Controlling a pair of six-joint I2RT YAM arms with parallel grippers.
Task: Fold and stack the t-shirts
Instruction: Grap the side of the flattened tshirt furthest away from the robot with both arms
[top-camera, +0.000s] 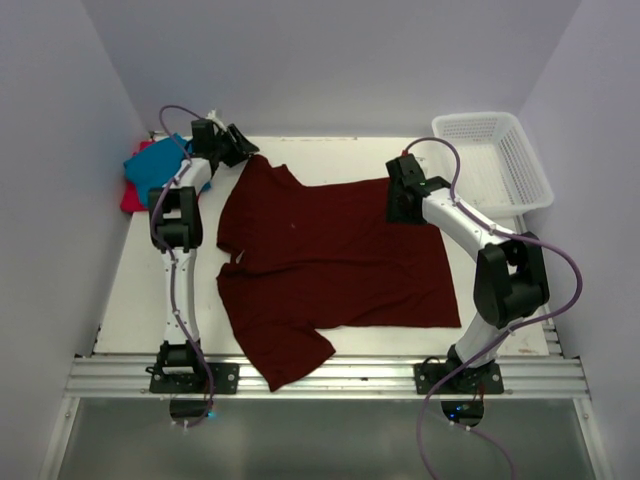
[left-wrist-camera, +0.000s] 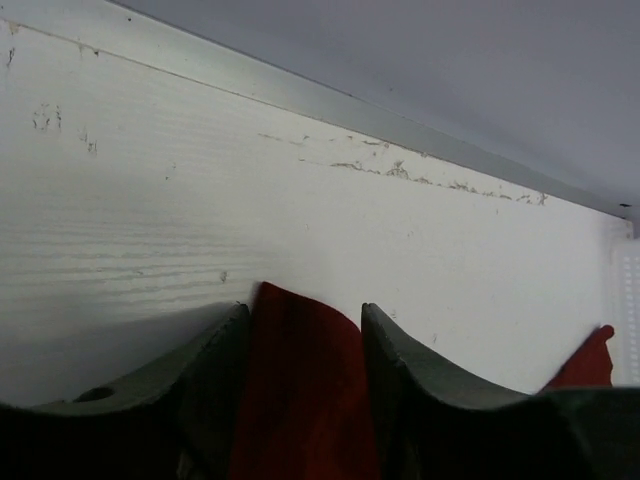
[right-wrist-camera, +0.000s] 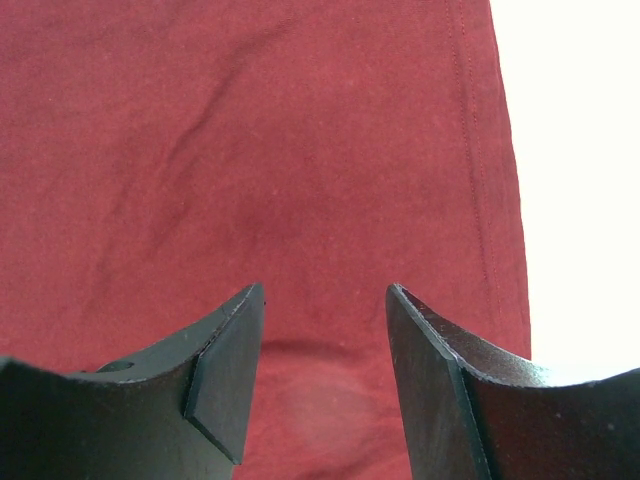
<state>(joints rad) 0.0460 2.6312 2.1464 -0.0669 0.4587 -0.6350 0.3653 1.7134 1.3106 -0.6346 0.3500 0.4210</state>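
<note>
Across the middle of the white table (top-camera: 130, 290) the dark maroon t-shirt (top-camera: 330, 260) lies spread flat, one sleeve hanging over the near edge. The top view alone shows this whole layout: the teal blue t-shirt (top-camera: 160, 158) and the bright red-pink t-shirt (top-camera: 133, 190) are bunched together at the far left corner, and a white mesh basket (top-camera: 495, 160) sits at the far right corner. It also places the left gripper (top-camera: 245, 150) at the maroon shirt's far left tip, and the right gripper (top-camera: 403, 210) over the shirt's far right part. The left wrist view adds what cannot be seen from above. There the left gripper (left-wrist-camera: 305, 310) has its jaws about halfway apart, and a point of maroon cloth (left-wrist-camera: 300, 400) fills the gap between the two dark fingers (left-wrist-camera: 200, 380). Beyond it lie bare, scuffed table (left-wrist-camera: 200, 200) and a metal rail (left-wrist-camera: 300, 90) along the far edge. With the gap that wide, the cloth does not look pinched. The right wrist view shows the right gripper (right-wrist-camera: 325, 290) close over lightly creased maroon fabric (right-wrist-camera: 250, 150), with a stitched hem running just beside bright bare table (right-wrist-camera: 580, 150). Its jaws also stand about halfway apart with nothing between them, and whether the fingertips (right-wrist-camera: 235, 380) touch the cloth cannot be told.
</note>
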